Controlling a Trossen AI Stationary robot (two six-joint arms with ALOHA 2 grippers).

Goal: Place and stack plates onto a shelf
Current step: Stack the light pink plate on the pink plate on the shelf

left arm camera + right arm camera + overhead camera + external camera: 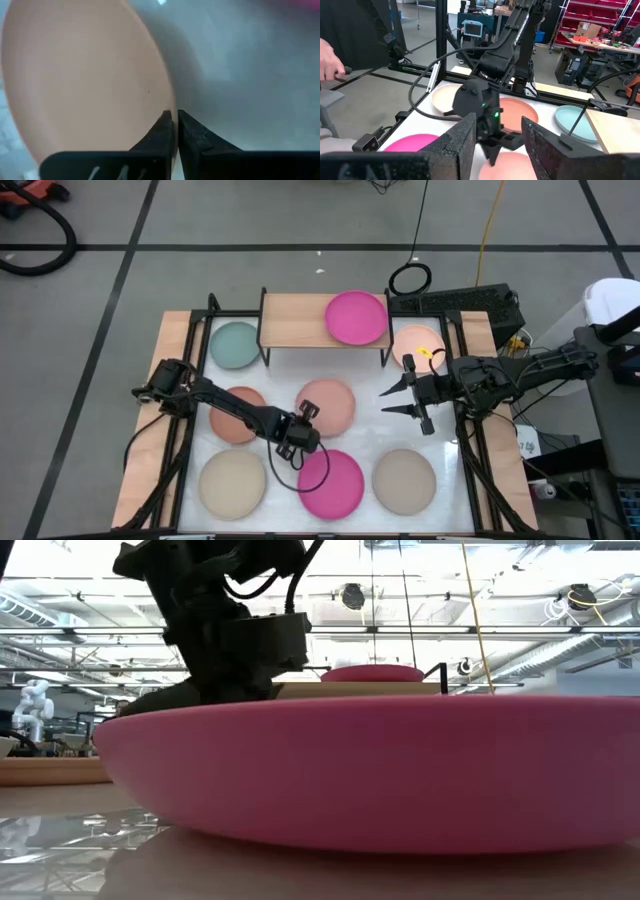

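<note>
My left gripper (307, 411) is shut on the near-left rim of the peach-pink plate (328, 404) in the middle of the table. My right gripper (396, 400) hovers open just right of that plate and touches nothing; in its wrist view its fingers frame the left arm's wrist. The shelf (295, 320) stands at the far edge with a magenta plate (356, 318) lying flat on its right half. The other plates lie flat on the table: teal (235, 345), peach (418, 345), brown (238, 416), two beige (232, 483) (404, 480) and a second magenta (332, 484). My left gripper (175, 116) pinches the peach-pink plate's rim (170, 102) between its two fingers, one finger over the plate's inner face and one outside the edge. The fingers come slanting down from the table's near-left side. Whether the plate is lifted off the table does not show.
In the low view the near magenta plate (370, 775) fills the foreground and hides the left fingertips. The left half of the shelf top (290, 320) is bare. A person's hand (329, 57) shows beyond the table's near side.
</note>
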